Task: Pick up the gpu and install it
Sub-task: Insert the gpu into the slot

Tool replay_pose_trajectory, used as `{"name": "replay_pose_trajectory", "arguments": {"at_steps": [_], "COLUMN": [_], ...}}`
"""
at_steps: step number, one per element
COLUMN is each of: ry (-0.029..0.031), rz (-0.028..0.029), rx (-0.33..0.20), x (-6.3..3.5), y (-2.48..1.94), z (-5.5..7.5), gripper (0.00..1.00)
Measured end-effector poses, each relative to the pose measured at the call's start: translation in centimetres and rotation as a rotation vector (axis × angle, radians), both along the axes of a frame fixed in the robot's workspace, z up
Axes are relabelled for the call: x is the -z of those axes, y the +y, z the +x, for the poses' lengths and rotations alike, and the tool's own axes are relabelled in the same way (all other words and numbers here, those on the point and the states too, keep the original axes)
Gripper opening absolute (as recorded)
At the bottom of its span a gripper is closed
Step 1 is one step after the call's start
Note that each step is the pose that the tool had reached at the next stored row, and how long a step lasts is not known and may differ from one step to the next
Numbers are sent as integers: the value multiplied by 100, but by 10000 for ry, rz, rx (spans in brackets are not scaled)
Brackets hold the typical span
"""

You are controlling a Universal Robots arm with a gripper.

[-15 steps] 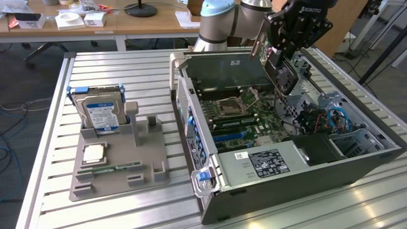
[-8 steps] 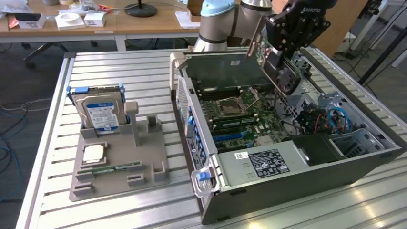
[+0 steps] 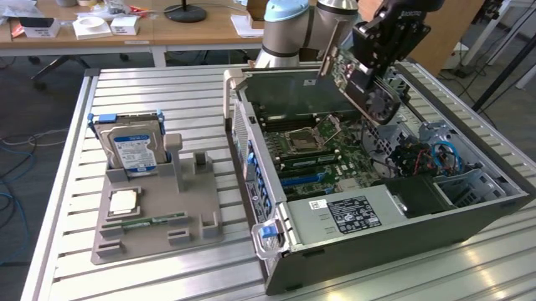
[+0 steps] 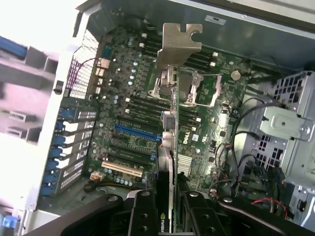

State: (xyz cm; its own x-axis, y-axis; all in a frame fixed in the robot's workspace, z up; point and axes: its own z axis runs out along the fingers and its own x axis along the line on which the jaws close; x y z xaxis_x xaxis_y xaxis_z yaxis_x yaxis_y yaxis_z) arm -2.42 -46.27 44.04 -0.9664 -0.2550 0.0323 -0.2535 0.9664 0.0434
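The gpu (image 3: 378, 100), a thin card with a black face and green board, hangs tilted in the air over the open computer case (image 3: 277, 251). My gripper (image 3: 375, 70) is shut on its upper part. In the wrist view the gpu (image 4: 171, 147) shows edge-on between my black fingers (image 4: 142, 216), and its silver end bracket (image 4: 178, 44) points away from the gripper (image 4: 170, 216). Below it lies the motherboard (image 4: 133, 113) with a blue expansion slot (image 4: 135, 132) and other slots beside it. The card is above the board and touches nothing there.
A grey holder tray (image 3: 201, 235) on the exterior view's left carries an upright silver hard drive (image 3: 132, 147), a square chip (image 3: 124, 200) and a green memory stick (image 3: 155, 221). Inside the case are a drive cage (image 4: 290, 123), loose cables (image 3: 440, 157) and a power supply (image 3: 352, 213).
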Motion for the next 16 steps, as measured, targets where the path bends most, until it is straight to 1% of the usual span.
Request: {"name": "replay_pose_trajectory", "arguments": {"at_steps": [16], "ry": [0], "rz": [0], "rx": [-2921], "x": [6], "y": [0], "z": [0], "gripper": [26]}}
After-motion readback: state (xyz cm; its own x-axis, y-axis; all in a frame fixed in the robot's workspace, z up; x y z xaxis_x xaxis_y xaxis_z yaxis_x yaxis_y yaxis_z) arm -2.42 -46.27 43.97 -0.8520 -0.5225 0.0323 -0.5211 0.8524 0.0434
